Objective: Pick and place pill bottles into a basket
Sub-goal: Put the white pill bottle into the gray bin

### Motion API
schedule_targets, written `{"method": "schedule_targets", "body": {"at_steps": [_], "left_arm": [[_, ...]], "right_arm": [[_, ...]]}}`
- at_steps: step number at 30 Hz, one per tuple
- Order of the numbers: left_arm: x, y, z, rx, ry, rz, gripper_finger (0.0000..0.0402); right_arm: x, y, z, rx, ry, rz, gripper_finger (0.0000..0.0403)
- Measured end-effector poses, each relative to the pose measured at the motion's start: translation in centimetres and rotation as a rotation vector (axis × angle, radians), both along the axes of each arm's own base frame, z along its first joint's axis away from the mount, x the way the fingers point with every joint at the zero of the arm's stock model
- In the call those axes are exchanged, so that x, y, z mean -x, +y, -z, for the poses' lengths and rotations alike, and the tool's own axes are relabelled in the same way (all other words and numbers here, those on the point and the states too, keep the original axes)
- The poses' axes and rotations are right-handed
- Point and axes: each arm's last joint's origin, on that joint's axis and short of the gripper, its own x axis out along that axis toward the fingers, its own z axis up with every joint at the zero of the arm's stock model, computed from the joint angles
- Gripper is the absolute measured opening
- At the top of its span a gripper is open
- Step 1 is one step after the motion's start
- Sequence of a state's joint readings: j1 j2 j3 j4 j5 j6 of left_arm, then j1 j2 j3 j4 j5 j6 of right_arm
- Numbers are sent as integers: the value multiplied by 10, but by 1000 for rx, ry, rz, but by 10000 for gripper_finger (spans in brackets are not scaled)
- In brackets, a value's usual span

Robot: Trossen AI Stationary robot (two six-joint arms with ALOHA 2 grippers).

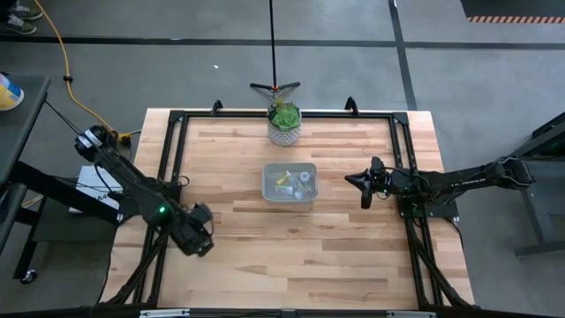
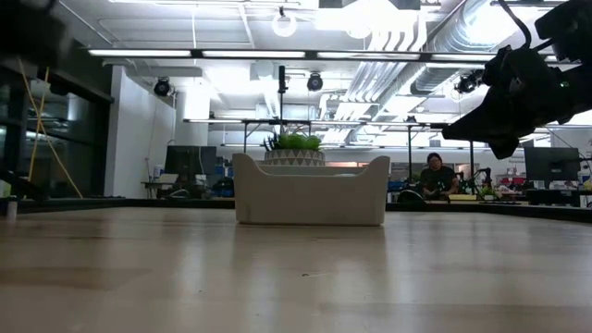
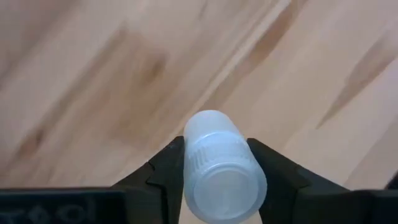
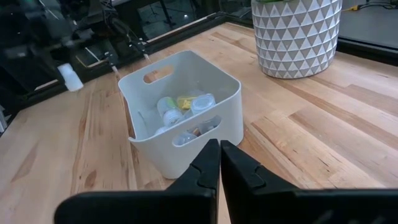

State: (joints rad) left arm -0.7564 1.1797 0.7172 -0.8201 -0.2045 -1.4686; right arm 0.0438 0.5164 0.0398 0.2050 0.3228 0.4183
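Observation:
The light-grey basket [image 1: 289,183] stands at the table's middle with several pill bottles [image 4: 184,111] lying in it, one yellowish. My left gripper [image 1: 201,231] is at the table's left side, above the wood, shut on one translucent whitish pill bottle [image 3: 219,168]; this bottle also shows far off in the right wrist view [image 4: 69,77]. My right gripper [image 1: 364,189] is shut and empty, raised to the right of the basket, its fingers [image 4: 219,163] pointing toward it. My left gripper pinches the pill bottle between its two fingers, one on each side of the ribbed white cap end [image 3: 205,158]. The bottle lies along the fingers, its cap end toward the wrist and its body [image 3: 210,124] sticking out past the fingertips. It is lifted clear of the table.
A white patterned pot with a green plant [image 1: 284,122] stands at the far edge behind the basket. A black frame [image 1: 177,141] runs along the table's edges. Bare wood lies between the left gripper and the basket. A person [image 2: 433,178] sits in the room beyond the table.

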Motion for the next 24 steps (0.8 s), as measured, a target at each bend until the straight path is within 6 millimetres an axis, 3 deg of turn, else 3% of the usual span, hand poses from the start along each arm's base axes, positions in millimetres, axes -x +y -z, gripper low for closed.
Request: {"method": "schedule_targets", "body": {"at_steps": [6,13,19,24], "left_arm": [[-45,28,-45,-143,-210,4,214],[-92,84,-83,-268,-253,15,180],[-122,127,-81,-258,-218,15,200],[-148,147,-66,-232,-257,43,207]], "right_arm": [[0,0,0,-1,0,0,2],[0,0,0,-4,-1,1,3],[0,0,0,-7,-2,5,3],[0,-1,0,1,-1,18,2]]}}
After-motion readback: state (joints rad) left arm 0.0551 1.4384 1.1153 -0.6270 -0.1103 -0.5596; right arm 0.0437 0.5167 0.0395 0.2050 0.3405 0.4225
